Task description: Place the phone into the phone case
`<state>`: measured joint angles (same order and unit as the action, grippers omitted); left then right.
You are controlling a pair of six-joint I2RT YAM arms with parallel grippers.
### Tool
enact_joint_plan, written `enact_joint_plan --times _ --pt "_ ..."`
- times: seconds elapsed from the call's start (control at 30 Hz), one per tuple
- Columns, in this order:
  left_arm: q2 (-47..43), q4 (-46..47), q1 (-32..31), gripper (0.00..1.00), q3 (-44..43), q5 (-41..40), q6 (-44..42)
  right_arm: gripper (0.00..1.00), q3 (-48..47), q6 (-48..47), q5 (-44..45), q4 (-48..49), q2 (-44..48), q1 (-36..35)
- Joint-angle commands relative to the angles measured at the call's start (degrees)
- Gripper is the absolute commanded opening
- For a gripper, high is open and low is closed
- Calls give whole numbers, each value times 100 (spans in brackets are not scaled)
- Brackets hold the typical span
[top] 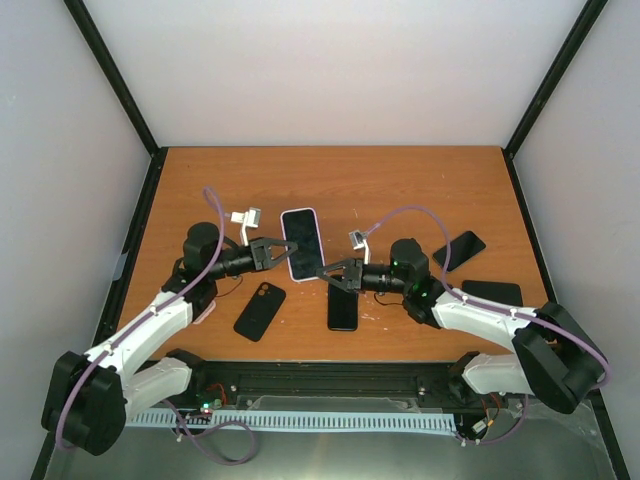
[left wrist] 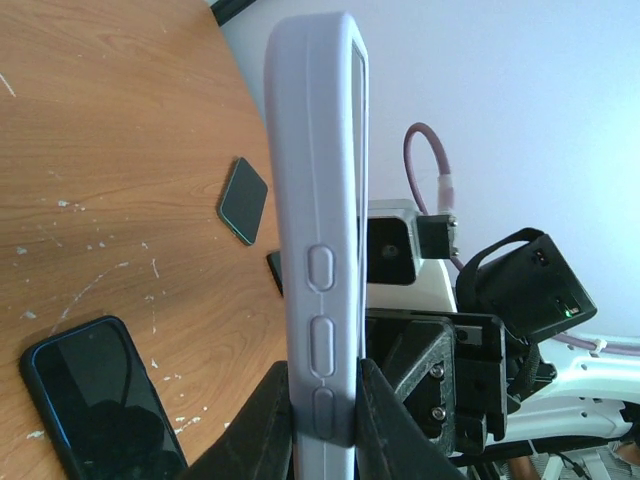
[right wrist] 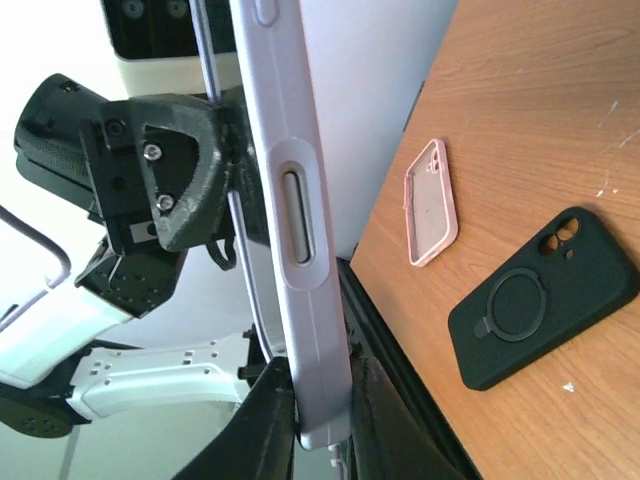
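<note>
Above the wooden bench (top: 400,190), the pale phone case (top: 300,243) is clamped on its left edge by the left tool (top: 279,251) and on its right by the right tool (top: 325,271).

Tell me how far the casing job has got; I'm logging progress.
Looks done: the phone sits screen-up inside the lilac case. In hand: left gripper and right gripper each pinch one long edge. Left: whether every corner is seated cannot be told; pressing home if needed, then setting it down.
</note>
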<state>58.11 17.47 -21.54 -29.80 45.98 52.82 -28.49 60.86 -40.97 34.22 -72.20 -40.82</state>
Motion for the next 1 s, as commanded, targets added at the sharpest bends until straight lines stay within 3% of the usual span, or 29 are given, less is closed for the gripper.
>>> enact_joint_plan --times 0.0,0.23,0.3,0.4,0.53,0.73,0.87,0.97 --pt "-33 -72 19 0 -156 -222 -358 5 13 172 54 517 -4 -40" --pt "-23 -376 18 1 -187 -365 -568 3 28 173 185 599 -28 -40" --pt "-34 -546 18 10 -222 -482 -624 3 19 159 247 620 -28 -40" --pt "-51 -820 20 41 -236 -717 -688 3 -63 73 394 446 -63 -33" --pt "-74 -1219 18 67 -215 -1034 -745 3 -246 54 473 308 -224 31" --pt "-121 -1701 18 84 -134 -1424 -821 3 -472 -45 696 182 -644 255" --pt "-100 -2281 18 99 -115 -2162 -880 3 -653 -141 704 48 -1096 624" --pt "51 -2811 18 100 -144 -2703 -862 3 -843 -362 735 -238 -1406 901"
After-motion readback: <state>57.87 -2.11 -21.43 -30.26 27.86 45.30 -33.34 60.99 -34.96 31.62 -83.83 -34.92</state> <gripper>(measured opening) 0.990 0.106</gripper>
